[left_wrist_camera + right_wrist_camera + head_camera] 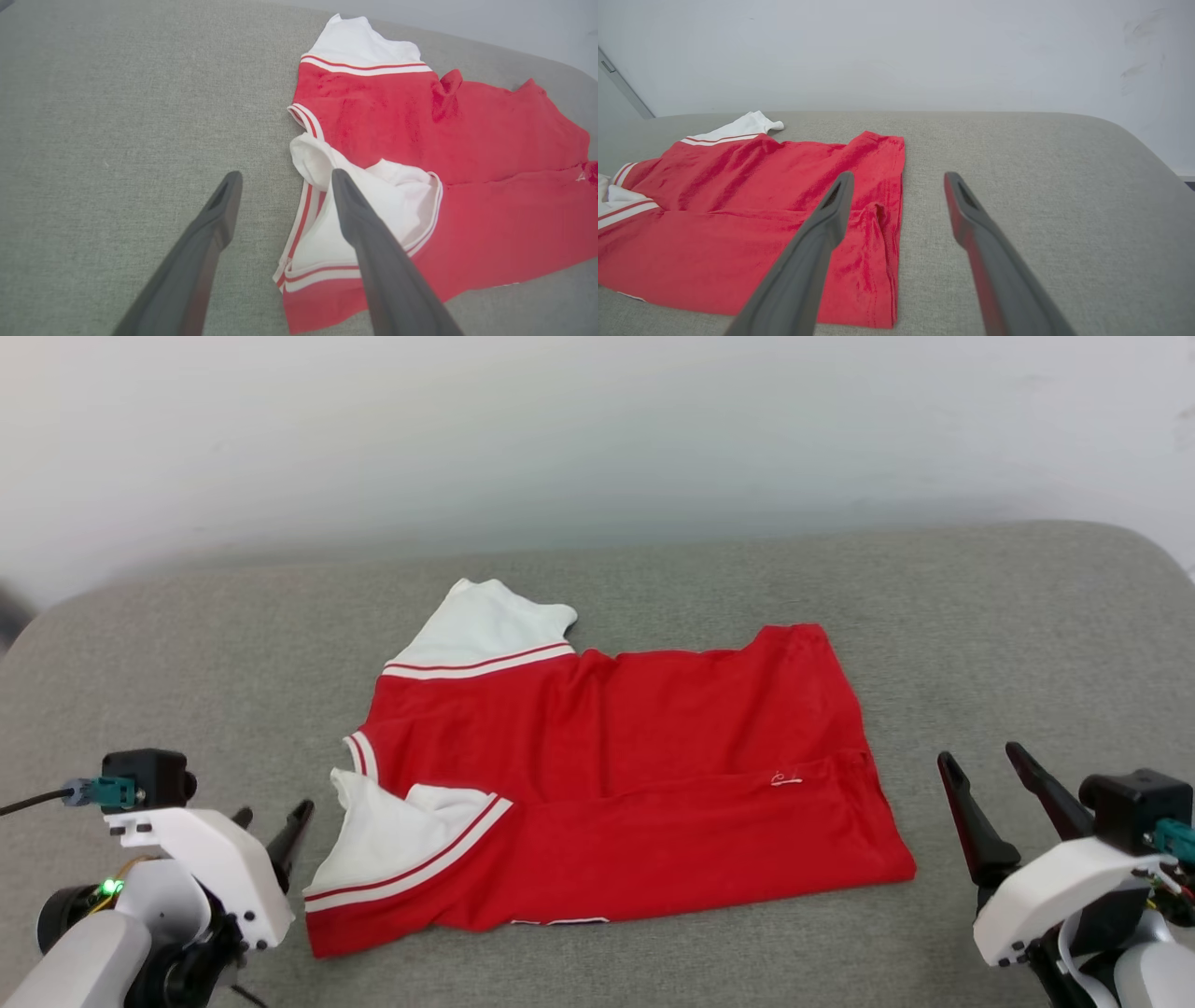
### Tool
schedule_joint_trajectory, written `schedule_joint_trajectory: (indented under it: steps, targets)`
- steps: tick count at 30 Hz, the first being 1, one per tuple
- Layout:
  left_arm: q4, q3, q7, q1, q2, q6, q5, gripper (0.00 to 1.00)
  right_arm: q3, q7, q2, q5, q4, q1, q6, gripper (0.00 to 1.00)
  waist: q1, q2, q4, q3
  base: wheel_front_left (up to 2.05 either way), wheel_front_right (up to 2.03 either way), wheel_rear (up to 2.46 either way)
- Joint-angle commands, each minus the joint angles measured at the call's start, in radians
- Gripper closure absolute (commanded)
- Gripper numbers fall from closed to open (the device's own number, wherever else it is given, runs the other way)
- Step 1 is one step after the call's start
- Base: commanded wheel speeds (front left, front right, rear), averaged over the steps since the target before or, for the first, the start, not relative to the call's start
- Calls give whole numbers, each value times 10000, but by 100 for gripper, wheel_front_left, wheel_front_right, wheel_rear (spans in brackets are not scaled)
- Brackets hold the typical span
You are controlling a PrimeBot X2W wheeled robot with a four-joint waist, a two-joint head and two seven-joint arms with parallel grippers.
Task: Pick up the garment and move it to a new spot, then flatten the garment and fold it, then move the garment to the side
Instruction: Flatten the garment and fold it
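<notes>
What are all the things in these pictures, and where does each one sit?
red jersey T-shirt with white short sleeves and striped trim: one, red and white, lying partly folded in the middle of the surface, sleeves toward the robot's left
grey woven padded surface: one, grey, under the T-shirt
plain wall: one, pale grey-white, behind the surface
left gripper: one, white body with dark jaws standing open, lower left beside the near sleeve
right gripper: one, white body with dark jaws standing open, lower right, apart from the T-shirt's hem
</notes>
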Motion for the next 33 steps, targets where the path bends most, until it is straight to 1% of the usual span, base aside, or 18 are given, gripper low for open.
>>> schedule_joint_trajectory:
  steps: [1,3,7,10,14,16,19,20,21,22,23,25,28,31,33]
  targets:
    - [-259,-56,655,298,260,112,-237,0,-169,135,179,-225,-416,415,-11,0,0,0,-219,-180,0,0,0]
    - [-453,-138,1224,604,516,221,-431,0,-296,258,310,-379,-800,661,-11,0,0,0,-373,-208,0,0,0]
    - [-788,-281,2093,1173,727,442,-863,0,-545,533,621,-552,-1443,1079,-11,0,0,0,-624,-120,0,0,0]
    - [-777,-298,2452,1376,781,654,-1062,0,-603,693,847,-619,-1804,1209,-11,0,0,0,-792,103,0,0,0]
    - [-550,-359,2708,1330,696,748,-1170,0,-657,788,969,-634,-1999,1161,-11,0,0,0,-918,362,0,0,0]
    - [-370,-418,2810,1161,581,685,-1191,0,-680,834,1023,-629,-2087,1055,-11,0,0,0,-989,548,0,0,0]
    - [-20,-655,3041,1038,254,500,-1296,0,-762,899,1008,-581,-2174,904,-11,0,0,0,-1044,776,0,0,0]
    - [104,-739,3121,994,172,436,-1313,10,-816,949,1007,-558,-2184,873,-11,0,0,0,-1049,832,0,0,0]
    - [213,-829,3185,949,67,363,-1335,60,-851,1005,984,-549,-2212,869,-11,0,0,0,-1051,873,0,0,0]
    - [310,-902,3229,887,-25,298,-1345,82,-898,1036,948,-504,-2239,857,-11,0,0,0,-1038,912,0,0,0]
    - [404,-963,3236,849,-109,223,-1316,100,-958,1130,919,-442,-2248,825,-11,0,0,0,-1031,935,0,0,0]
    - [586,-1033,3297,827,-336,81,-1450,100,-1067,1280,848,-364,-2292,716,-11,0,0,0,-1008,959,0,0,0]
    - [822,-1086,3290,710,-371,-64,-1436,100,-1112,1696,724,-186,-2311,605,-11,0,0,0,-924,972,0,0,0]
    - [935,-996,3049,544,-394,-159,-1350,100,-1165,2626,608,132,-2119,420,-11,0,0,0,-832,950,0,0,0]
    - [883,-871,2855,416,-291,-182,-1261,100,-1185,3638,501,423,-1902,298,-11,0,0,0,-768,921,0,0,0]
